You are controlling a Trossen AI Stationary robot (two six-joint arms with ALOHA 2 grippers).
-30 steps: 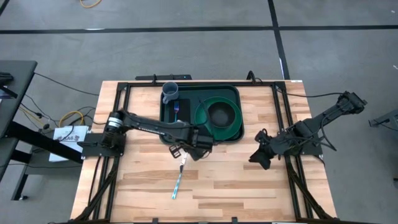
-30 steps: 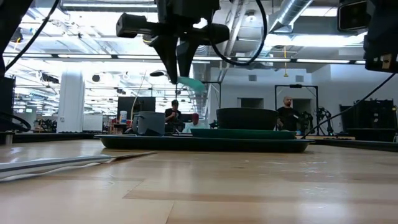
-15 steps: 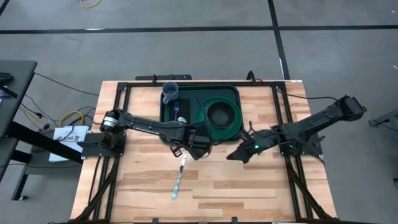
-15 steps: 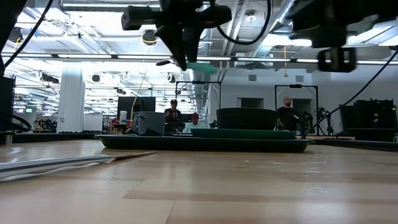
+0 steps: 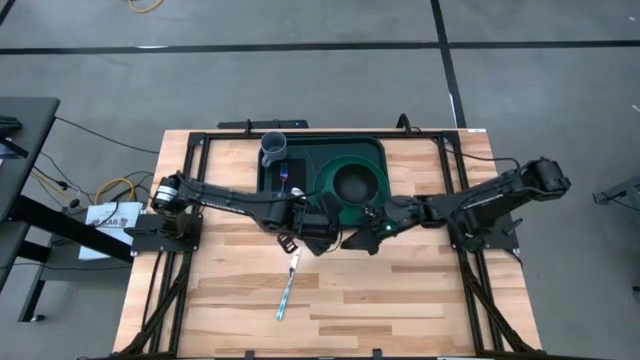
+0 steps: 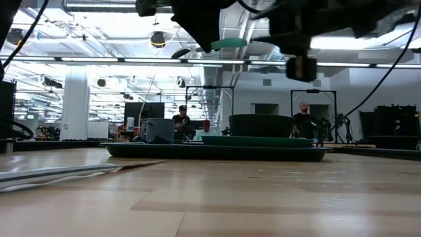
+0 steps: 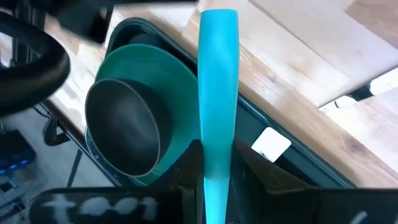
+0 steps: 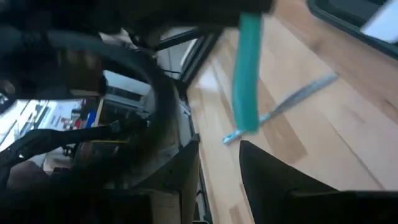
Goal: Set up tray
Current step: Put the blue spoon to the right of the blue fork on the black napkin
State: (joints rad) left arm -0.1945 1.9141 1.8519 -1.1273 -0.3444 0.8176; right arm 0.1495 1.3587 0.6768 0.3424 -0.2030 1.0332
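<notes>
The dark green tray (image 5: 375, 150) lies at the table's far middle. It carries a grey cup (image 5: 274, 148) and a green plate (image 5: 325, 180) with a dark bowl (image 5: 352, 184) on it. My left gripper (image 5: 325, 228) hovers over the tray's near edge, shut on a teal-handled utensil (image 7: 217, 81) whose head is hidden. My right gripper (image 5: 360, 238) is open and close beside the left one, on its right, and touches nothing. A second teal-handled utensil (image 5: 287, 288) lies flat on the wood near the table's middle. My left gripper pinches the teal utensil between its two fingers (image 7: 186, 171). The handle (image 7: 217, 134) sticks out forward past the fingertips. It is lifted clear, high above the table, and about level in the low view (image 6: 227, 43). The end behind the fingers is hidden.
Black frame rails (image 5: 190, 150) run along the table's left and right sides. Bare wood (image 5: 400, 300) spreads across the near half. A small white label (image 7: 272, 144) lies in the tray's near part. People stand in the room far behind the table.
My right arm has swung from the table's right edge toward the left and now sits beside my left gripper at the tray's near edge. My left gripper has risen, and its teal handle has tipped from slanting down to about level.
</notes>
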